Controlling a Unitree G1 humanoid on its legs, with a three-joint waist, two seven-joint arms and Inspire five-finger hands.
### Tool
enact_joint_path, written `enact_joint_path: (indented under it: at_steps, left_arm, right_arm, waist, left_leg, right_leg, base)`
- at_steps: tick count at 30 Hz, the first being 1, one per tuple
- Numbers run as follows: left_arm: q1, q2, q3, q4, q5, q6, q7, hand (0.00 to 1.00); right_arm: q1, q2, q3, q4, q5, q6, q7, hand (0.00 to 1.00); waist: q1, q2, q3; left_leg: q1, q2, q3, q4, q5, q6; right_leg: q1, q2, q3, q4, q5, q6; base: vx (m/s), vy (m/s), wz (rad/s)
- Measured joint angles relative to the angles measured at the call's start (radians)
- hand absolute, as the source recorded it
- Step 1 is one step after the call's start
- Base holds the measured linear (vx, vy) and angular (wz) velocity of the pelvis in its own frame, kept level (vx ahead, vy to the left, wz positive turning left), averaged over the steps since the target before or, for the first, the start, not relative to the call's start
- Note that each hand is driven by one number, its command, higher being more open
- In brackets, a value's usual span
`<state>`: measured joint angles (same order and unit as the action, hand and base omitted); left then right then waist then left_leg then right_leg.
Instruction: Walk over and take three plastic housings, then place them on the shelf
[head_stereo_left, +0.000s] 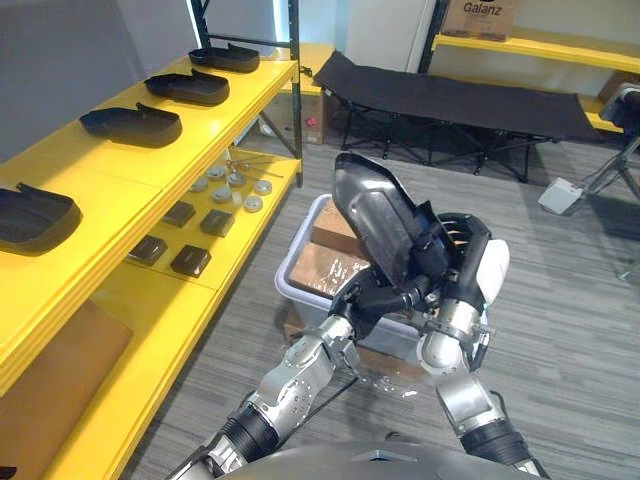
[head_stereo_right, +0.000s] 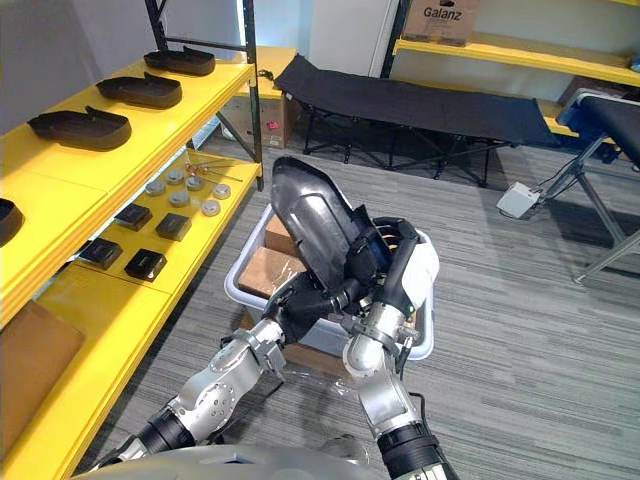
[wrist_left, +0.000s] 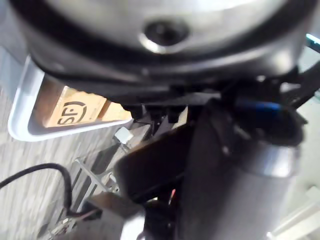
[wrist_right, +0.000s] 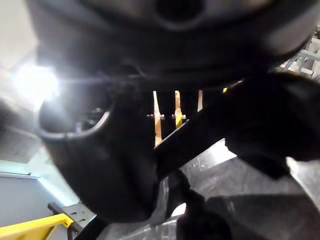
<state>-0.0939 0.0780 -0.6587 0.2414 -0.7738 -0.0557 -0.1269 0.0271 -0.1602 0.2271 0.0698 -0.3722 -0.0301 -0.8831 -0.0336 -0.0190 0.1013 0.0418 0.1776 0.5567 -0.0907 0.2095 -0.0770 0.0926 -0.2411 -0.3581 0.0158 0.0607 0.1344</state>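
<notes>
I hold a glossy black plastic housing (head_stereo_left: 375, 225) upright in front of me, above a grey bin (head_stereo_left: 296, 262). My left hand (head_stereo_left: 385, 297) is open beneath its lower edge. My right hand (head_stereo_left: 462, 262), its back in a white cover, grips its right side. The housing's dark shell (wrist_right: 115, 165) looms close in the right wrist view. Several more black housings lie in a row on the top level of the yellow shelf (head_stereo_left: 215, 125) at the left, among them one (head_stereo_left: 130, 123) in the middle and one (head_stereo_left: 30, 215) nearest me.
The bin (wrist_left: 25, 125) holds cardboard boxes (head_stereo_left: 335, 235). The shelf's lower level carries small black boxes (head_stereo_left: 190, 260) and round metal parts (head_stereo_left: 235, 185). A black folding cot (head_stereo_left: 460, 100) stands at the back, with a white box (head_stereo_left: 560, 195) on the carpet to the right.
</notes>
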Motion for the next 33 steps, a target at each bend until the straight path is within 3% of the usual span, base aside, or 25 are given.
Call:
enact_joint_path:
  at_steps: [7, 18, 33]
  left_arm:
    - [0.020, 0.031, 0.009, 0.000, 0.117, 0.006, -0.102, 1.00]
    - [0.068, 0.061, 0.007, 0.002, 0.077, 0.017, -0.143, 1.00]
    - [0.069, 0.050, 0.061, -0.018, -0.269, 0.054, -0.017, 1.00]
  right_arm:
    - [-0.008, -0.008, -0.044, -0.008, 0.038, -0.019, 0.004, 0.00]
    - [-0.030, -0.044, -0.088, -0.008, 0.043, -0.019, 0.044, 0.00]
    - [-0.003, -0.033, -0.072, -0.006, -0.066, -0.026, 0.050, 0.00]
  waist:
    - [0.001, 0.014, -0.009]
    - [-0.003, 0.035, -0.021]
    - [-0.001, 0.040, -0.024]
  left_leg:
    - [0.000, 0.000, 0.000, 0.000, 0.001, 0.000]
    - [-0.003, 0.000, -0.006, 0.000, 0.001, 0.000]
    - [-0.026, -0.002, -0.025, 0.000, 0.004, -0.001]
  right_leg:
    - [0.000, 0.000, 0.000, -0.001, 0.003, 0.000]
    - [0.000, 0.001, -0.003, -0.001, 0.003, 0.005]
    - [-0.003, 0.000, -0.026, -0.003, 0.003, 0.004]
  base:
    - [0.00, 0.000, 0.00]
    - [0.00, 0.000, 0.01]
    - [0.00, 0.010, 0.04]
